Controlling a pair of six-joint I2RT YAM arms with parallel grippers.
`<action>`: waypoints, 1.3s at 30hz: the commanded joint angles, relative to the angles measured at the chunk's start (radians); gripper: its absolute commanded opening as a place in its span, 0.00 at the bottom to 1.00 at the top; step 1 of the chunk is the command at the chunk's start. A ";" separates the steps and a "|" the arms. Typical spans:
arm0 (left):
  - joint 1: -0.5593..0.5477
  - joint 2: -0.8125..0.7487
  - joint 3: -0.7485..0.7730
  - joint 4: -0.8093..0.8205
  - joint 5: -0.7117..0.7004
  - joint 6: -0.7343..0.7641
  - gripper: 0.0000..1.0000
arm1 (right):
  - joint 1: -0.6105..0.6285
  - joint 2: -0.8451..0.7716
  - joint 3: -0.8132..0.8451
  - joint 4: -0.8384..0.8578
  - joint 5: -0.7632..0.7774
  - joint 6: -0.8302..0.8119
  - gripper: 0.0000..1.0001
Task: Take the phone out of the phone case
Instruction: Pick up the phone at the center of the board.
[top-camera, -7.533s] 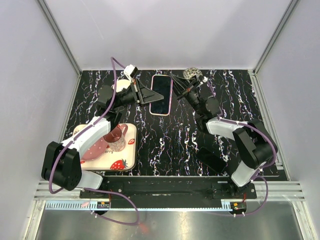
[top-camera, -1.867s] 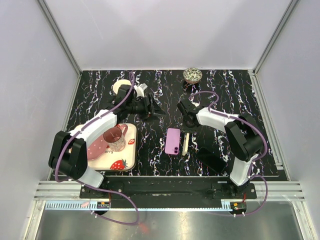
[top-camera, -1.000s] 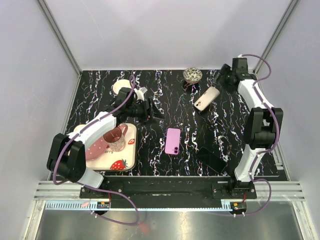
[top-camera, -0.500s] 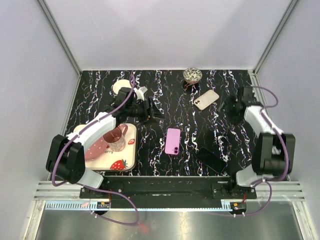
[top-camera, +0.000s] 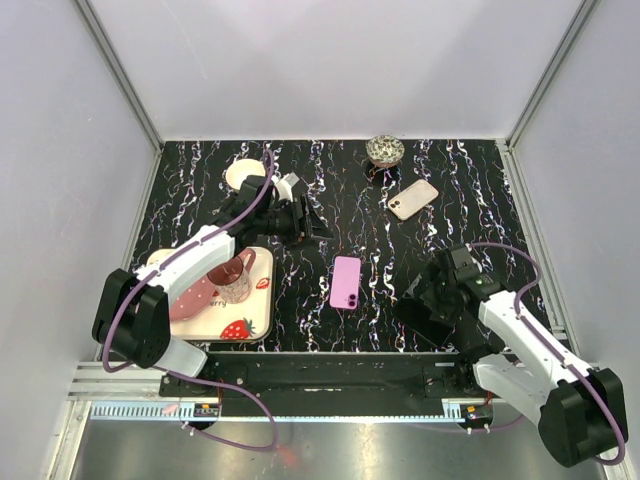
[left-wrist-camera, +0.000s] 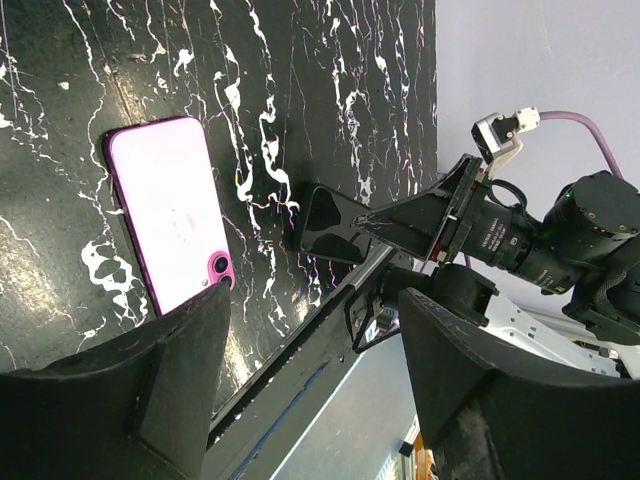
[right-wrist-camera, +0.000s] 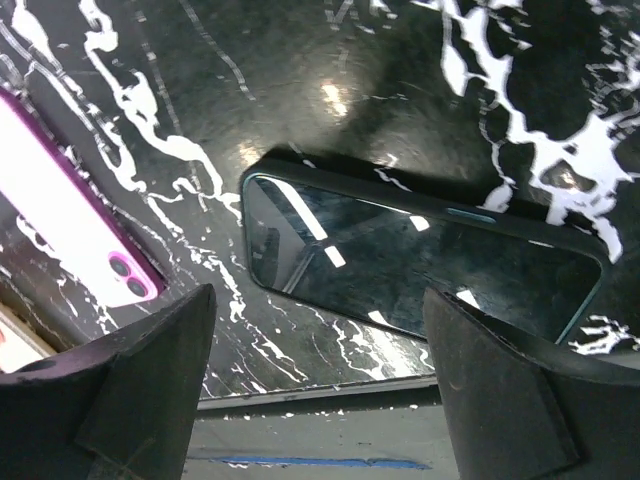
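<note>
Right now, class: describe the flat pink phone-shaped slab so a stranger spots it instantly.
Start at the black white-veined tabletop. Near its middle lies the flat pink phone-shaped slab. A beige slab lies farther back, a glossy black phone front right; only this is pink.

The left arm (top-camera: 195, 258) extends forward from its base and angles to the right. The left gripper (top-camera: 320, 230) sits beyond the pink phone (top-camera: 346, 282) and slightly to its left. Its 2 fingers (left-wrist-camera: 150, 380) are spread wide and hold nothing. The right arm (top-camera: 520, 335) is folded low near its base. The right gripper (top-camera: 428, 302) points mostly down, near the right side of the pink phone. Its 2 fingers (right-wrist-camera: 140, 370) are spread wide and hold nothing.
</note>
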 joint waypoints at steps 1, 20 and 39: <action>-0.011 0.006 0.033 0.043 -0.012 -0.002 0.70 | 0.006 -0.005 0.003 -0.099 0.092 0.108 0.91; -0.015 0.026 0.024 0.055 0.005 0.003 0.70 | 0.007 0.195 0.058 -0.260 0.273 0.353 1.00; -0.015 0.008 0.014 0.063 0.017 -0.004 0.70 | 0.007 0.087 -0.023 -0.191 0.145 0.411 0.98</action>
